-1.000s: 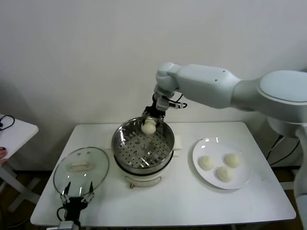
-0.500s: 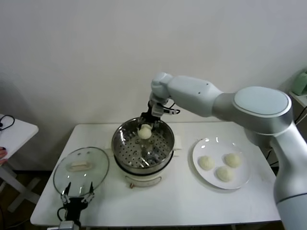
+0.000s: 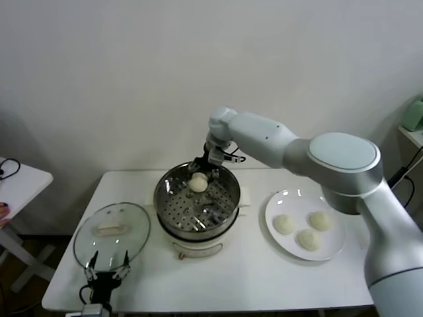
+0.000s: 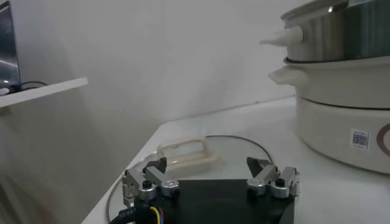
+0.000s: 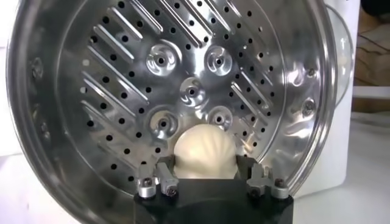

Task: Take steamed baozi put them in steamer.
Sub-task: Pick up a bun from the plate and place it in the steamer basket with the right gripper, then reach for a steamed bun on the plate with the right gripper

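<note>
My right gripper point(image 3: 201, 177) is opening to let go of one off-white baozi point(image 3: 198, 183) inside the shiny steel steamer point(image 3: 165, 195), near its back wall, just above the perforated tray. In the right wrist view the baozi point(image 5: 204, 153) sits between the fingers point(image 5: 166, 170) over the tray point(image 5: 134, 67). Three more baozi point(image 3: 285, 224) point(image 3: 320, 220) point(image 3: 308, 239) lie on the white plate point(image 3: 284, 199) at the right. My left gripper point(image 3: 106, 273) is parked, open and empty, at the table's front left point(image 4: 209, 172).
A round glass lid point(image 3: 110, 232) lies flat on the table left of the steamer, just beyond the left gripper; it also shows in the left wrist view point(image 4: 183, 152). The steamer's cream base point(image 4: 341, 122) stands close by. A small side table point(image 3: 20, 181) is at far left.
My right gripper has carried the baozi down and a little left, from above the steamer's back rim into the pot. The left arm has not moved.
</note>
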### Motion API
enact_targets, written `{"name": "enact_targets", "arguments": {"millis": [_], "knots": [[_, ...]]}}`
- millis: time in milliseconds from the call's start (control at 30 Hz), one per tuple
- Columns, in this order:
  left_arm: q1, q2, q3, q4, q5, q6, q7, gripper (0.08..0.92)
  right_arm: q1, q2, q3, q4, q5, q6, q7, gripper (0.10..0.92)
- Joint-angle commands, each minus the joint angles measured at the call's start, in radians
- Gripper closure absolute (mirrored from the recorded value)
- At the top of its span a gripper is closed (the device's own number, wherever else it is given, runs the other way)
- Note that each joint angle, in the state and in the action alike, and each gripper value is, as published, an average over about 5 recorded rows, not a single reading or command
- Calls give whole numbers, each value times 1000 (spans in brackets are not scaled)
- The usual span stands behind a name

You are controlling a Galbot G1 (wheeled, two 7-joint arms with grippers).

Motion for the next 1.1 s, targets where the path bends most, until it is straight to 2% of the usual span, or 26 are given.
{"name": "enact_targets", "arguments": {"millis": [33, 167, 367, 500, 600, 733, 933, 1100], "knots": [[1, 1, 0, -5, 1, 2, 0, 177, 11, -23, 8, 23, 24, 35, 5, 273], [2, 0, 3, -7, 1, 2, 1, 177, 86, -82, -31, 109, 171, 15, -26, 214], [3, -1, 8, -9, 3, 2, 0, 177, 145, -179, -47, 218, 263, -25, 8, 203], [9, 3, 3, -16, 1, 3, 0, 177, 208, -284, -89, 308, 385, -129, 5, 203], [11, 4, 1, -18, 0, 3, 0, 177, 296, -384, -208, 401, 542, -277, -2, 203], [10, 4, 5, -19, -1, 3, 0, 177, 385, -513, -334, 508, 686, -563, -9, 203], [5, 7, 8, -16, -3, 3, 0, 177, 465, -665, -429, 629, 772, -896, -50, 203], [3, 8, 7, -15, -5, 2, 0, 177, 485, -765, -486, 741, 803, -1087, -44, 203]]}}
